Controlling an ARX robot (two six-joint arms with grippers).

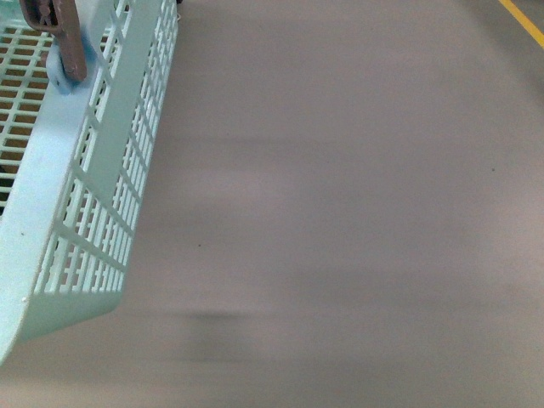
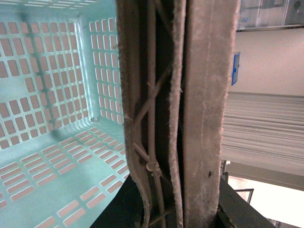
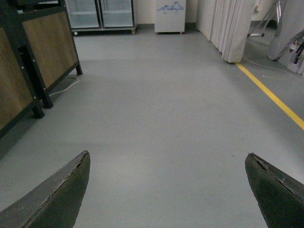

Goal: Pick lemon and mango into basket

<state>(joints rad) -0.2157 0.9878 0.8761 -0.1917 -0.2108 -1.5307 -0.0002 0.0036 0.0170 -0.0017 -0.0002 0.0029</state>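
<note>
The light aqua slotted basket [image 1: 81, 178] hangs tilted at the left of the front view, above the bare floor. Its brownish-mauve handle [image 1: 68, 38] shows at the top left. In the left wrist view my left gripper [image 2: 178, 209] is shut on the handle [image 2: 190, 95], which runs up the middle of the picture, bound with a zip tie. The basket's inside [image 2: 52, 104] shows beside it and holds nothing that I can see. My right gripper [image 3: 167, 164] is open and empty over the floor. The lemon and the mango are out of view.
Grey floor [image 1: 357, 204] fills the front view, with a yellow line [image 1: 525, 21] at the far right. In the right wrist view wood-panelled stands [image 3: 33, 52] are at the left, glass-door cabinets [image 3: 102, 14] at the back, a yellow floor line [image 3: 273, 97] and white curtains [image 3: 228, 26] at the right.
</note>
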